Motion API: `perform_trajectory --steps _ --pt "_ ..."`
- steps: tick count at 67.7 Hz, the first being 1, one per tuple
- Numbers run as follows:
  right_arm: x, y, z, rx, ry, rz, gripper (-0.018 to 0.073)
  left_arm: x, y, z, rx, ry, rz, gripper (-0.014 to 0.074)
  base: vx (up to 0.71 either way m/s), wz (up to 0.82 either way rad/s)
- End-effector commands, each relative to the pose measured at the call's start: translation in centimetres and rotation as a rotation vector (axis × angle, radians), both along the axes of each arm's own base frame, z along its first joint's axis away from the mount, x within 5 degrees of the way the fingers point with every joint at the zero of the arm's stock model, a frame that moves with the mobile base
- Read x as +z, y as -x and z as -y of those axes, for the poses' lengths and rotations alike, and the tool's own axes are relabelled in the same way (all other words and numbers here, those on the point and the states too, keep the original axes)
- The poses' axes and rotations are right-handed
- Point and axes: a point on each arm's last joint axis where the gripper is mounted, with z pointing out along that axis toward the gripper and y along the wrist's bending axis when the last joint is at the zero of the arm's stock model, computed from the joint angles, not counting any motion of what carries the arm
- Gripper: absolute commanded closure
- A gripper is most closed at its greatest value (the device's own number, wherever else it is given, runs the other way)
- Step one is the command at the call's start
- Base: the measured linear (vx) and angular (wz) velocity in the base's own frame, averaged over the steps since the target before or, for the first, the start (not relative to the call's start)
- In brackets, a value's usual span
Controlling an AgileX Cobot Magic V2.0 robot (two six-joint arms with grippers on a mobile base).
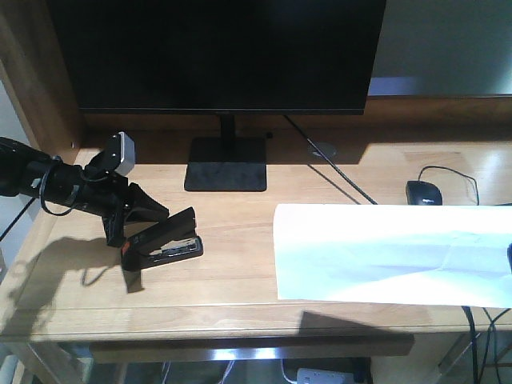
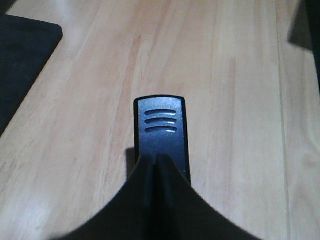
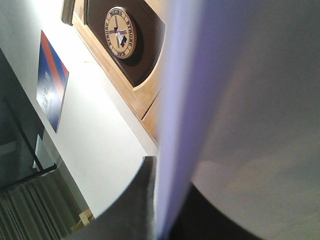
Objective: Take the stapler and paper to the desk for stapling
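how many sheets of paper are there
1: the paper spreads across the right half of the desk, in front of the mouse. A second sheet stacked under it could be hidden.

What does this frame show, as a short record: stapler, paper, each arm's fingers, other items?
stapler: left side of the desk, top arm raised
paper: spread over the desk's right side, right end out of frame
left gripper: fingers closed on the stapler
right gripper: fingers closed on the paper
other: monitor at the back; mouse behind the paper
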Motion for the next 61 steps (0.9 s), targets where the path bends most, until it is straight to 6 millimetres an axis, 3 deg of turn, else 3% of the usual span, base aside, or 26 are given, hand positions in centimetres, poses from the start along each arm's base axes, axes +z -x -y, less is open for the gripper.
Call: perform_trajectory --steps 1,48,61 --pt "0.1 0.8 0.1 0.029 -0.045 0.078 0.0564 3.5 -0.1 0.4 0.009 0.058 0.066 0.0604 0.0 0.0" --pt "0.5 0.7 0.2 0.061 -0.103 0.063 0.0564 3.5 -0.1 0.4 0.009 0.058 0.066 0.0604 0.0 0.0" --pt "0.1 0.6 -2.6 0.267 0.24 -0.052 0.0564 3.5 -0.1 0.4 0.009 0.058 0.066 0.0604 0.0 0.0"
